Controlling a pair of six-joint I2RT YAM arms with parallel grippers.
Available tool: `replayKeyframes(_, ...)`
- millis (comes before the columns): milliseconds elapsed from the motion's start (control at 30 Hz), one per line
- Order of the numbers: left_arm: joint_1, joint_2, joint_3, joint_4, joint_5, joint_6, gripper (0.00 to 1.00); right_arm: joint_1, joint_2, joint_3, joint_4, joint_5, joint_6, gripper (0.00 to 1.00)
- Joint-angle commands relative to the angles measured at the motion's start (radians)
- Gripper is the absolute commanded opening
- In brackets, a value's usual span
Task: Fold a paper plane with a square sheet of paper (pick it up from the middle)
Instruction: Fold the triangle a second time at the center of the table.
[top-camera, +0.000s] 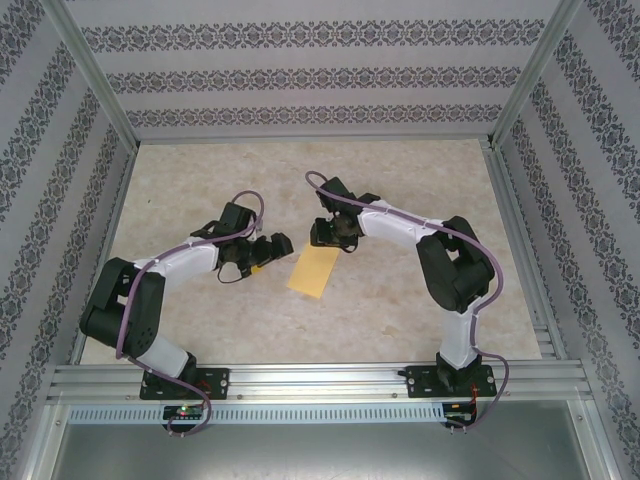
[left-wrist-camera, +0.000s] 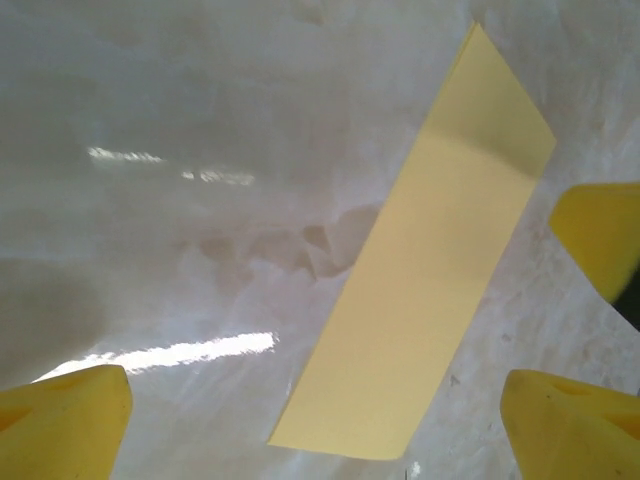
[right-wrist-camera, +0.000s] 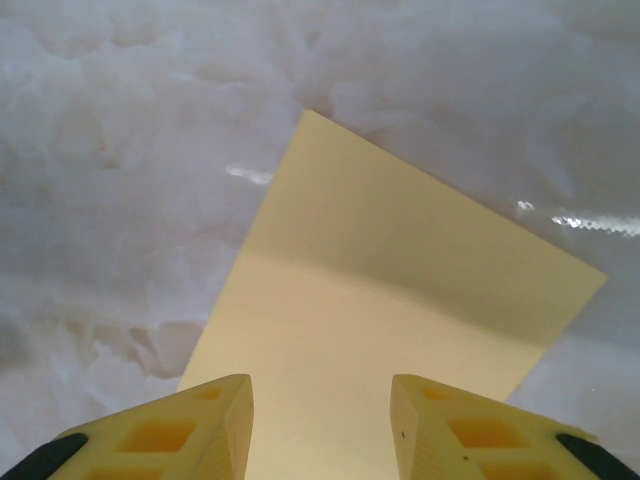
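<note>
Yellow paper (top-camera: 313, 271), long edges clear; left claw (left-wrist-camera: 315, 425) wide-spread beside, right claw (right-wrist-camera: 320, 430) parted above.

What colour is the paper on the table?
Pale yellow-orange paper, clearest in the right wrist view.

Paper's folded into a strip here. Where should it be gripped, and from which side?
Probably the short end under the right gripper, which hovers there with jaws open. The paper lies flat on the table, a narrow strip, so pinch that edge from the right arm's side, coming low along its length.
</note>
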Motion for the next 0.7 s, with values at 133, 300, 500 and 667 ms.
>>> replayKeyframes(133, -0.064, 0.037, 0.034, -0.023, 0.061, -0.037, 0.89, -0.02, 0.064, 0.023, 0.051, 0.054, 0.111, 0.41)
replayKeyframes(300, -0.089, 0.057, 0.054, -0.029, 0.081, -0.027, 0.84, -0.034, 0.134, 0.077, 0.035, 0.039, 0.084, 0.4)
replayKeyframes(500, -0.113, 0.079, 0.058, -0.046, 0.092, -0.026, 0.84, -0.057, 0.16, 0.045, 0.063, 0.016, 0.085, 0.4)
replayKeyframes(667, -0.131, 0.104, 0.068, -0.074, 0.103, -0.023, 0.84, -0.073, 0.17, 0.019, 0.084, -0.02, 0.08, 0.4)
